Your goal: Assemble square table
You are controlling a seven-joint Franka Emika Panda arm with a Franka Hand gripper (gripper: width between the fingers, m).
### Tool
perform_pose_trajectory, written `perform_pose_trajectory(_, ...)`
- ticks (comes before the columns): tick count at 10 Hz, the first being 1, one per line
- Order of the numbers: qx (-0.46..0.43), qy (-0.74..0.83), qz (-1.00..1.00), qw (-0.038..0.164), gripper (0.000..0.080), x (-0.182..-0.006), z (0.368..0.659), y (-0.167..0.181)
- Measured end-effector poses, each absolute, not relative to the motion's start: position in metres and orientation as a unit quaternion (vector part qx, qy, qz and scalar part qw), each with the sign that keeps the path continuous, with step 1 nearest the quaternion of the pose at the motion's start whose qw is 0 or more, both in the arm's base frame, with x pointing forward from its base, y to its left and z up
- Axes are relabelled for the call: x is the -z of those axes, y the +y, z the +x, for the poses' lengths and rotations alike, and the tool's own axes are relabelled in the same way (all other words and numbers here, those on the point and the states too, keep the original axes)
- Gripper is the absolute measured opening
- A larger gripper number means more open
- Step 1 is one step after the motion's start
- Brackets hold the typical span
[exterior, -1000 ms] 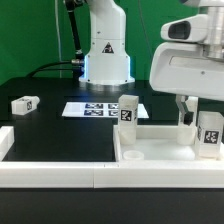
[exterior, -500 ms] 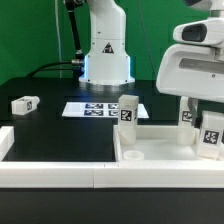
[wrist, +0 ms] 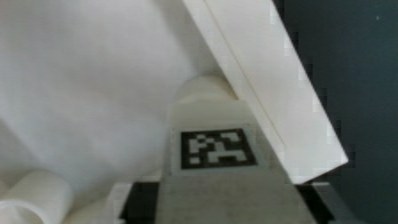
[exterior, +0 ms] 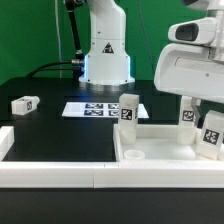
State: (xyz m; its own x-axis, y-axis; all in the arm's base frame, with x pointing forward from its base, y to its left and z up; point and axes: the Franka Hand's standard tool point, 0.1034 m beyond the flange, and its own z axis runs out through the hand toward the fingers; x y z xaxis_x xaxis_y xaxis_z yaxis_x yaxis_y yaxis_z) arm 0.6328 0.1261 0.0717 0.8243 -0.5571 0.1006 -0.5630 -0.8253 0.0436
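Wrist view: claw [wrist: 222, 204] is clamped on a tagged leg block [wrist: 217, 150], held over the square table top [exterior: 165, 150], tight against its raised rim. Bare tray floor lies open alongside.

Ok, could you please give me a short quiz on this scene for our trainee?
1. True or false: the loose leg lies on the black surface, apart from the top.
2. In the wrist view, what sits within the pincer? A) a tagged leg B) a screwdriver C) nothing
3. On which side of the exterior view is the loose leg?
Key: 1 true; 2 A; 3 left.
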Motion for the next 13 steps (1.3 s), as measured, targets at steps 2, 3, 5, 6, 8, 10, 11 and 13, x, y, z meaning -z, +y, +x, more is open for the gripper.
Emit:
perform_pose_trajectory(2,-0.048,-0.380,0.923,0.023,0.0288,-0.070,0.634,0.122)
perform_pose_trajectory(3,-0.048,-0.442,0.896,0.004,0.0288,-0.069,0.634,0.117)
perform_pose_trajectory(5,-0.041,-0.565,0.823,-0.036,0.0288,-0.069,0.631,0.113)
perform_pose_trajectory(6,-0.028,-0.626,0.778,-0.053,0.0289,-0.069,0.630,0.111)
perform_pose_trajectory(8,-0.011,-0.686,0.724,-0.071,0.0290,-0.068,0.629,0.112)
perform_pose_trajectory(10,-0.008,-0.710,0.700,-0.071,0.0290,-0.068,0.628,0.114)
perform_pose_trajectory(11,-0.008,-0.708,0.703,-0.070,0.0375,-0.067,0.628,0.114)
perform_pose_trajectory(13,-0.020,-0.638,0.767,-0.066,0.0569,-0.068,0.628,0.122)
